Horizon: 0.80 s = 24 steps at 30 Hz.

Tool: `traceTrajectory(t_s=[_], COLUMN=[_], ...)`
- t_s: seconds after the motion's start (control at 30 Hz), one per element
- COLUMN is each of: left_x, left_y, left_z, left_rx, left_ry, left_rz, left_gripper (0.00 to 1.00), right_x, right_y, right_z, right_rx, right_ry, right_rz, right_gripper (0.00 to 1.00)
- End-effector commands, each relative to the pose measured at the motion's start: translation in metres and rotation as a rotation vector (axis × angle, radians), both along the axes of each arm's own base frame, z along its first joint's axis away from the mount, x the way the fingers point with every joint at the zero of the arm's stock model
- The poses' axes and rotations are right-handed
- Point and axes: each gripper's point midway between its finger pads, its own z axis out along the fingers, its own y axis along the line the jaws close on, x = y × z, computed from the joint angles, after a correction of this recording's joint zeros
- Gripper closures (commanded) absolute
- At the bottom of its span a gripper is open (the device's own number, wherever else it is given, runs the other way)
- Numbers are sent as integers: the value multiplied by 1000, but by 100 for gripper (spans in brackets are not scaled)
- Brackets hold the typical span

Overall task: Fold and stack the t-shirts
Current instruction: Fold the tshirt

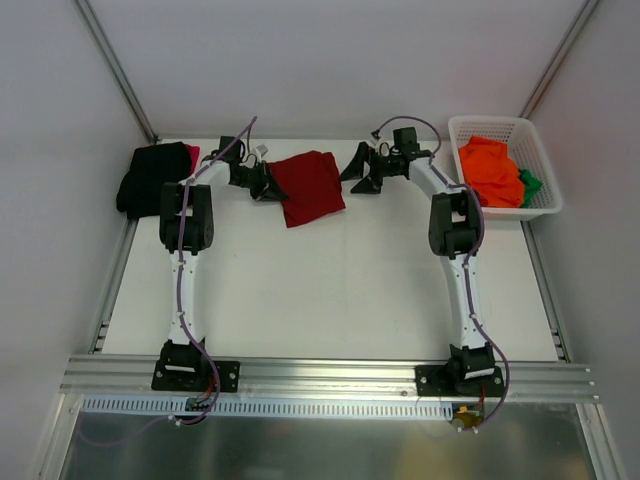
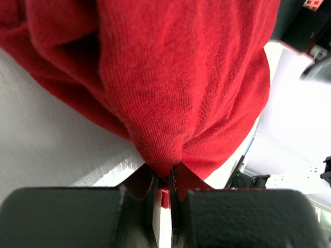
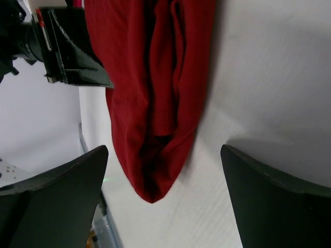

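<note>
Top external: dark red t-shirt lies at the far middle of the white worktop, bunched into a rough rectangle, skewed, near corner pointing toward the arms. The left wrist view shows fine-knit cloth with soft rolled folds; the right wrist view shows a deep crease running along the shirt's length and a rounded end flat on the surface. Left hand is at the shirt's left edge, fingers together and clamped on a pinch of dark red cloth. Right hand sits just beside the right edge, fingers wide apart with nothing between them, not touching the cloth. Black t-shirt is heaped at the far-left corner, with a sliver of bright red t-shirt at its far right edge. The white lattice basket at the far right holds an orange t-shirt and a green t-shirt tucked at its right. Worktop is matte white with plain white wall panels on three sides and an aluminium rail along the near edge carrying both arm bases.
</note>
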Motion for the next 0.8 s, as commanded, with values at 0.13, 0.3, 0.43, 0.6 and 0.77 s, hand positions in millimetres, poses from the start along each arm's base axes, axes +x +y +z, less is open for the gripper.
traceTrajectory(t_s=[0.13,0.3,0.43,0.6,0.77], left_x=[-8,-11,-14,-15,-19], left_y=[-1,-4,-3,-3,-2], left_z=[12,9,12,19,28], left_rx=[27,5,6,9,14], left_ry=[-13,-2,-19,-42,-85], left_rz=[-36,-49,-64,-72,-95], left_gripper=[100,100,100,100,100], right_x=[-66,-75,-72,-70,-82], right_y=[29,40,50,52,54], right_z=[-22,-20,-15,-23,-32], right_rx=[-173,-145,-127,-132,-139], right_ry=[140,118,85,70,83], right_rz=[146,202,221,222,246], right_gripper=[6,10,28,86,100])
